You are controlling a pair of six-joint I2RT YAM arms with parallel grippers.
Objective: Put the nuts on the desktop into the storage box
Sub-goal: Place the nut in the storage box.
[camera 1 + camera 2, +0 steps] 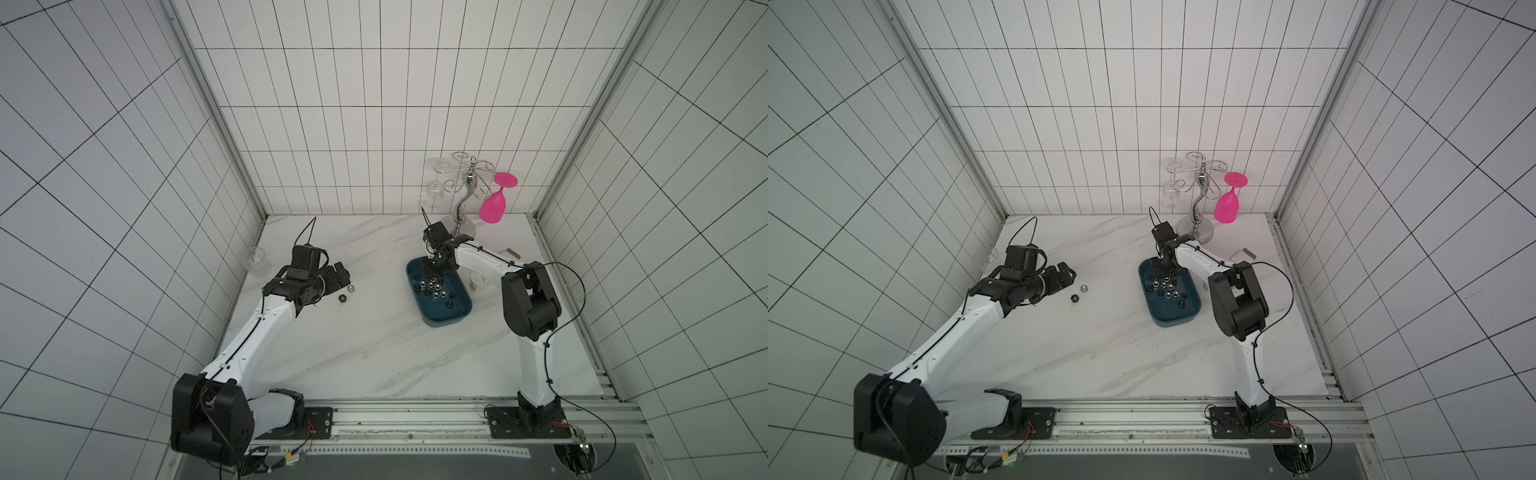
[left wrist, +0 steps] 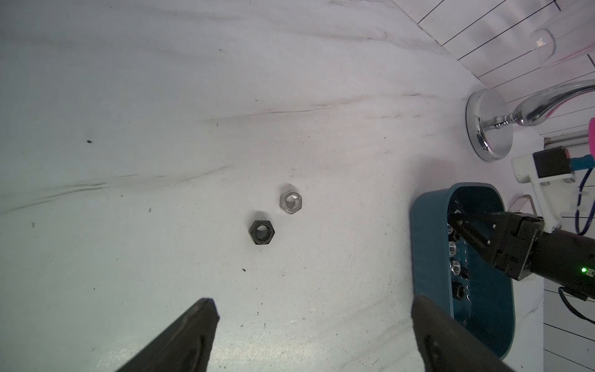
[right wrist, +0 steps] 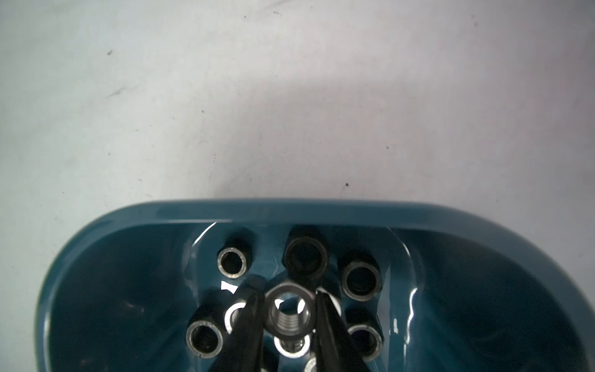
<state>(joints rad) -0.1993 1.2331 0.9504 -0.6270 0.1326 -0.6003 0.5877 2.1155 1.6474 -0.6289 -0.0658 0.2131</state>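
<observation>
Black-fingered and empty, the left gripper [image 1: 340, 276] stands wide open at mid-left in both top views. Its tips are well above two nuts lying flat on the desktop [image 1: 374, 353]: a black nut [image 1: 342, 298] and, just beside it to the upper right, a silver nut [image 1: 351, 287]. Right of centre sits the box [image 1: 444, 321], with ten or more nuts [image 1: 434, 287] scattered over its floor. Over its upper end the right gripper [image 3: 289, 293] points down, its fingers pinched on a held nut [image 3: 289, 311] that hangs above the others. The step in hand looks like the drop. It should go best if the jaws part low, over the middle of the floor and away from the rim, so the piece cannot bounce out. The arm should then rise straight, clear of the walls. Each nut is a small metal hexagon with a threaded round bore, either shiny silver or dull black. The held one is silver, its threads catching the light.
</observation>
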